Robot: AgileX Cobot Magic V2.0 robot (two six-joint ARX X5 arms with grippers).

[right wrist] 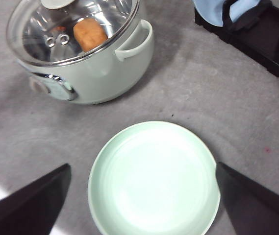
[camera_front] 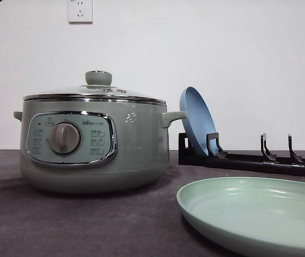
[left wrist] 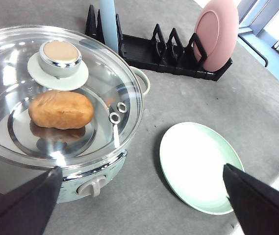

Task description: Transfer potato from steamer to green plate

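Note:
The sage-green steamer (camera_front: pixel 90 144) stands on the left of the table with its glass lid (left wrist: pixel 56 93) on. Through the lid the orange-brown potato (left wrist: pixel 61 110) shows lying on the steel bottom, and it shows again in the right wrist view (right wrist: pixel 90 33). The pale green plate (camera_front: pixel 259 214) lies flat and bare to the right of the steamer. My left gripper (left wrist: pixel 141 167) is open, hovering above the steamer's front edge and the plate (left wrist: pixel 198 166). My right gripper (right wrist: pixel 143 165) is open too, high over the green plate (right wrist: pixel 129 132), with the steamer (right wrist: pixel 100 68) beyond it.
A black dish rack (camera_front: pixel 248 158) runs behind the plate. A blue plate (camera_front: pixel 196 120) stands upright in it near the steamer's handle, and a pink plate (left wrist: pixel 217 34) stands at its far end. The lid has a green knob (camera_front: pixel 98 77). The table is covered in grey cloth (right wrist: pixel 217 98).

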